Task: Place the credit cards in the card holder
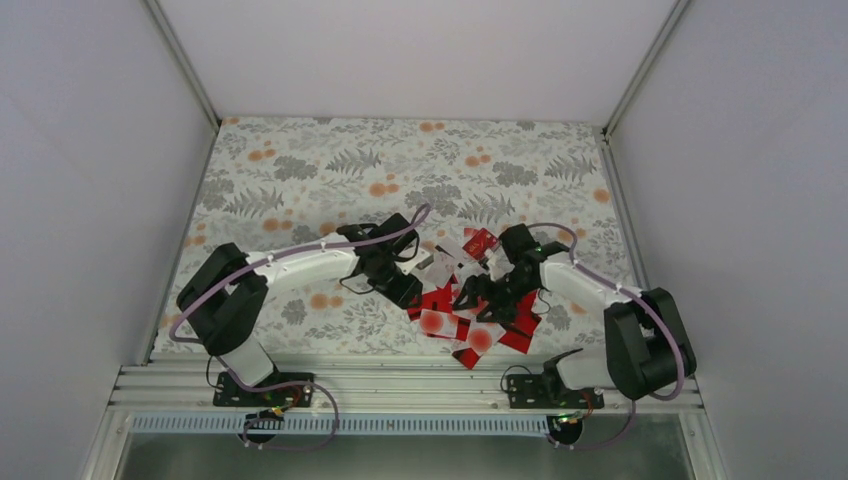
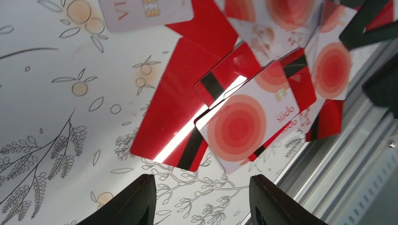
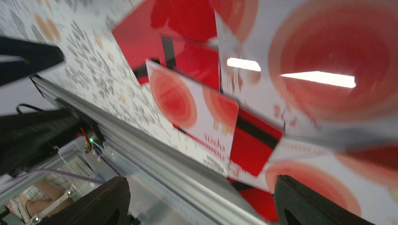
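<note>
The credit cards (image 1: 462,318) lie in a loose overlapping pile near the table's front edge, red ones with a black stripe and white ones with a red blot. They also show in the left wrist view (image 2: 244,124) and the right wrist view (image 3: 197,108). My left gripper (image 1: 408,290) is open and empty at the pile's left edge. My right gripper (image 1: 478,300) is open and empty, hovering over the pile's near side. The card holder is out of view.
A floral tablecloth (image 1: 330,180) covers the table. A metal rail (image 1: 400,385) runs along the front edge, close to the cards. White walls (image 1: 100,150) close the left, right and back sides.
</note>
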Controlling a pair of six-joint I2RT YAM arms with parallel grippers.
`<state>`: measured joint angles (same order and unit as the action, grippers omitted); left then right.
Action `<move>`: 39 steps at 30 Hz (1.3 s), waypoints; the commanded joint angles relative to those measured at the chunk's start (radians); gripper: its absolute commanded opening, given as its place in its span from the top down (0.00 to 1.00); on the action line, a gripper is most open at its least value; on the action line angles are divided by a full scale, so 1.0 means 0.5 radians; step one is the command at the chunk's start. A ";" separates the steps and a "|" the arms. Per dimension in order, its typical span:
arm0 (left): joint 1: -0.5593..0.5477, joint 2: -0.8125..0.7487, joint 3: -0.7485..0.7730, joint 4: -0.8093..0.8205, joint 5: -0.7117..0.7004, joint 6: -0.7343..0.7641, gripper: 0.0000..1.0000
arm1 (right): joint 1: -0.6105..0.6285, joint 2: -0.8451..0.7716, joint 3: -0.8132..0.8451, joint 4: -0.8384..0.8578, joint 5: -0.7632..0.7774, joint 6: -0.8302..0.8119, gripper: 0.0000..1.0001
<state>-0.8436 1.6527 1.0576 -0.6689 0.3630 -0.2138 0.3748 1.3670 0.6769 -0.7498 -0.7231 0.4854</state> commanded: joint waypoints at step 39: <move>-0.040 0.124 0.058 0.428 0.355 -0.022 0.55 | 0.297 -0.860 -0.943 0.377 0.103 1.189 0.34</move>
<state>-0.8585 1.7233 1.0824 -0.4698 0.5171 -0.2214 0.5110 0.9615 0.2428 -0.6090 -0.6800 1.0306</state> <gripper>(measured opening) 0.452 0.664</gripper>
